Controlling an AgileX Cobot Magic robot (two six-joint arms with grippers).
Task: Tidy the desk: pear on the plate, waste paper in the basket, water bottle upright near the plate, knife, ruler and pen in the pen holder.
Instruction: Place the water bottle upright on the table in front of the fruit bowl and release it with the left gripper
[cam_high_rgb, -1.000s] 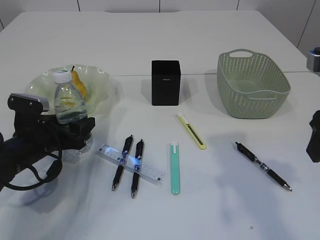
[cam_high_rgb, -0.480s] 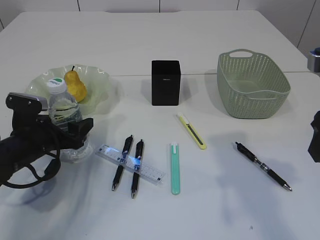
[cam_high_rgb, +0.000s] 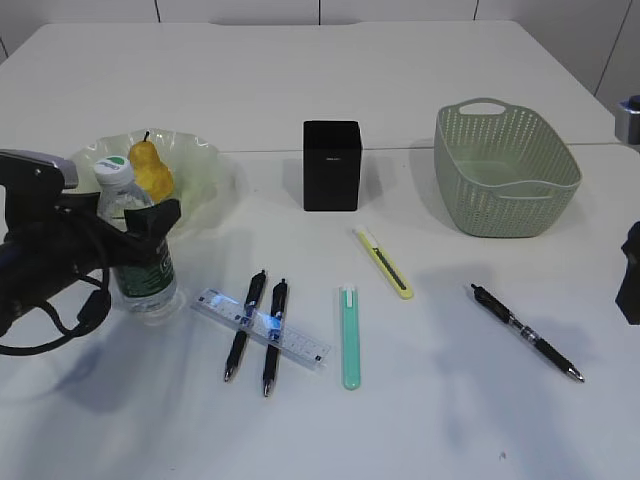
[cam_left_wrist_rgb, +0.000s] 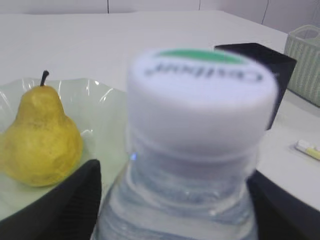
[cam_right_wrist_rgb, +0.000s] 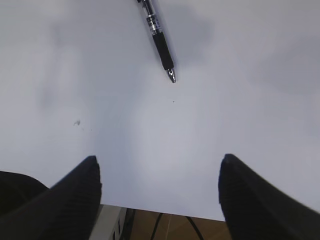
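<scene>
The water bottle (cam_high_rgb: 141, 262) (cam_left_wrist_rgb: 200, 100) stands upright on the desk (cam_high_rgb: 450, 420) just in front of the plate (cam_high_rgb: 203, 160) (cam_left_wrist_rgb: 107, 115). My left gripper (cam_high_rgb: 135, 225) (cam_left_wrist_rgb: 175, 200) is open, one finger on each side of the bottle's shoulder. The yellow pear (cam_high_rgb: 150, 170) (cam_left_wrist_rgb: 42, 140) lies in the plate. A clear ruler (cam_high_rgb: 300, 346) lies over two black pens (cam_high_rgb: 245, 320). A yellow knife (cam_high_rgb: 383, 262) and a third pen (cam_high_rgb: 525, 332) (cam_right_wrist_rgb: 160, 42) lie farther right. The black pen holder (cam_high_rgb: 331, 165) stands mid-desk. My right gripper (cam_right_wrist_rgb: 159, 175) is open and empty. No waste paper shows.
The sage-green basket (cam_high_rgb: 505, 170) stands at the back right and looks empty. A mint-green stick-shaped item (cam_high_rgb: 350, 337) lies between the ruler and the yellow knife. In the right wrist view the desk's near edge (cam_right_wrist_rgb: 165, 215) runs just under the fingers.
The bottle went from held up to standing upright on the desk. My left gripper has slid up from its body to its shoulder. The right arm is still.
</scene>
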